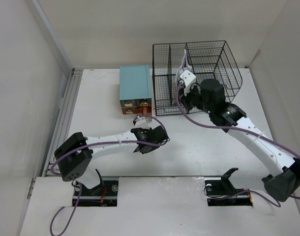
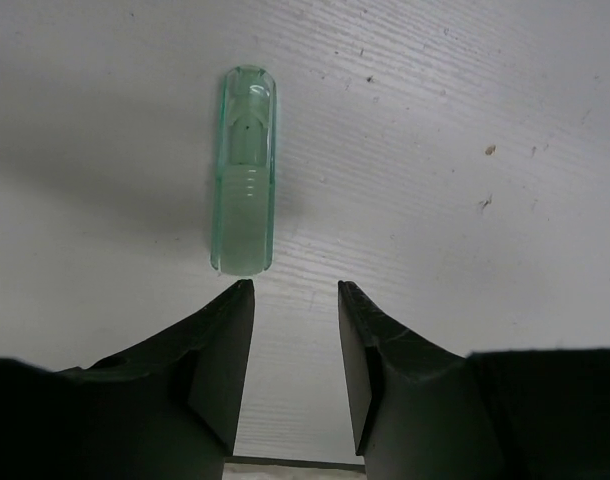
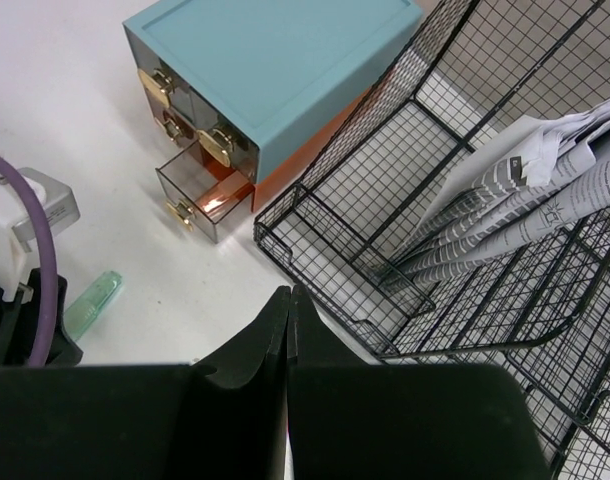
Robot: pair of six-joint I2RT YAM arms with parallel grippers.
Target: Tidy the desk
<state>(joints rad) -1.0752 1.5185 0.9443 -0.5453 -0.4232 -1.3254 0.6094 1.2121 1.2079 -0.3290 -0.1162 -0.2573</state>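
The large flat white table [image 1: 105, 147], with a grey metal rail along its left edge, carries everything. At its far side stands the black wire-mesh file rack [image 1: 199, 73], with folded printed papers [image 3: 525, 190] leaning in 1 compartment. Just beside the rack, on its left, sits the small teal-topped drawer box [image 1: 135, 87]; 1 lower drawer [image 3: 197, 200] is pulled out. My right end effector [image 3: 288, 305] hangs above the rack's near edge, its 2 fingers clenched together on nothing. My left end effector [image 2: 295, 295] is low over bare table in front of the box, released, its 2 fingers apart. A small translucent green plastic tube [image 2: 245, 170] lies flat just ahead of them, not between them.
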